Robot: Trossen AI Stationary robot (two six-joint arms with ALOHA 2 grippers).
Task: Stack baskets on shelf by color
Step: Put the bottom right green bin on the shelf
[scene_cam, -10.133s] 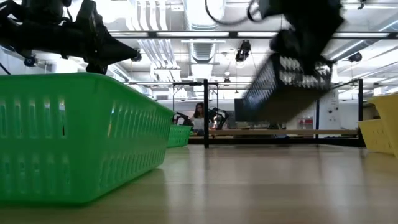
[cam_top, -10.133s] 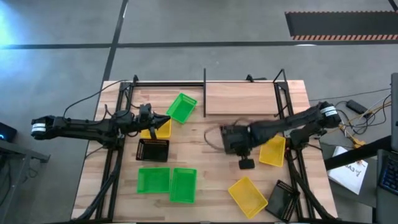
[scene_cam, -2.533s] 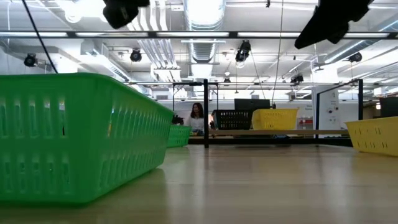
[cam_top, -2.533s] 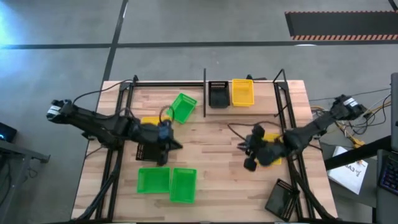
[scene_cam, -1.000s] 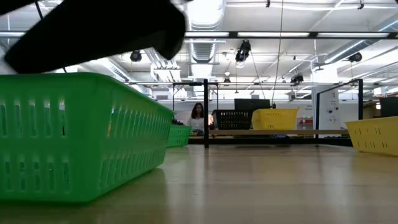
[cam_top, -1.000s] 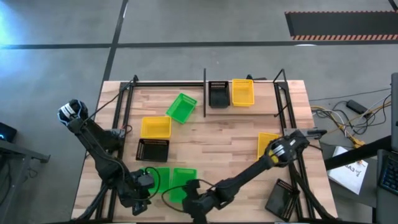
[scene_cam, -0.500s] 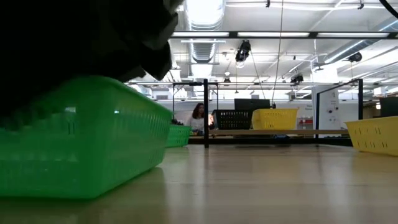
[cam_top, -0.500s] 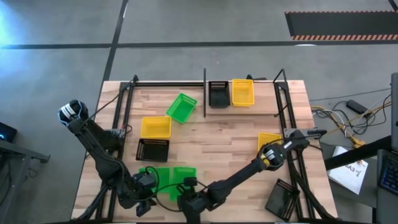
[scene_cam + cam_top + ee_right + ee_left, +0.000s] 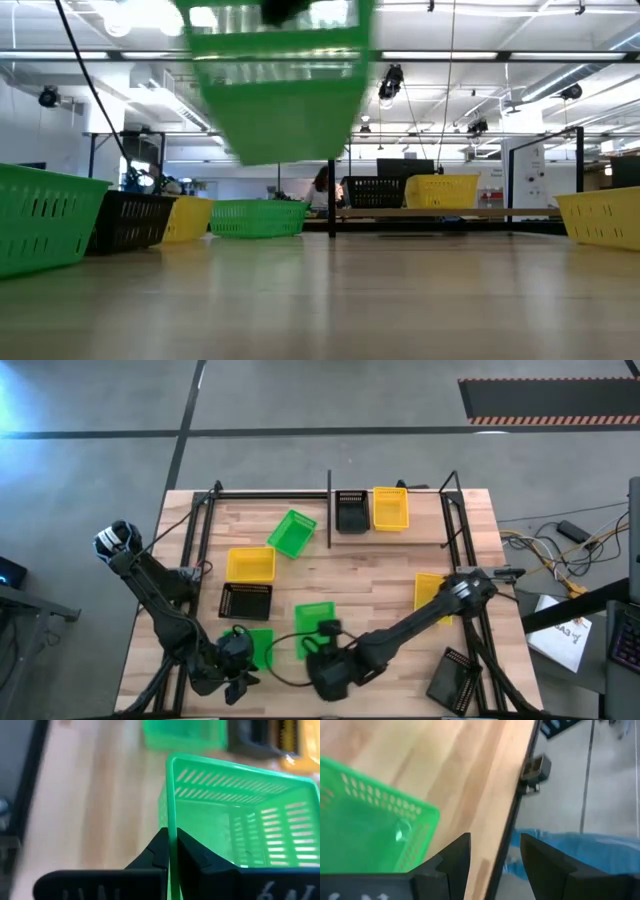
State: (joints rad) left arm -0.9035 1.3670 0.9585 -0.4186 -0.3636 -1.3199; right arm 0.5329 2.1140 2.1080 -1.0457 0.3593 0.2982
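Observation:
My right gripper (image 9: 172, 852) is shut on a green basket (image 9: 315, 620), which hangs high above the table in the low view (image 9: 280, 80). My left gripper (image 9: 492, 865) stands open at the table's near edge, with nothing between its fingers. It is beside a second green basket (image 9: 370, 835) that rests on its base. A third green basket (image 9: 292, 532), a yellow one (image 9: 250, 563) and a black one (image 9: 245, 600) sit on the table's left half. The shelf (image 9: 425, 520) at the far edge carries a black basket (image 9: 350, 510) and a yellow basket (image 9: 390, 508). My right gripper pinches the rim of one wall (image 9: 171, 827) of the green basket, one finger inside the basket and one outside. The fingers come from the table's near side. The basket is lifted clear of the table and stretches away beyond the fingers, open side up.
Another yellow basket (image 9: 432, 595) lies under my right arm near the right rail. A black basket (image 9: 455, 680) sits at the near right corner. Black rails run along both table sides. Bare wood lies in the middle, between the shelf and the lifted basket.
My right gripper has shut on the wall of the right one of the two near green baskets. It came toward the near edge to grasp it. That basket has been lifted clear of the table; the other green basket stays in place.

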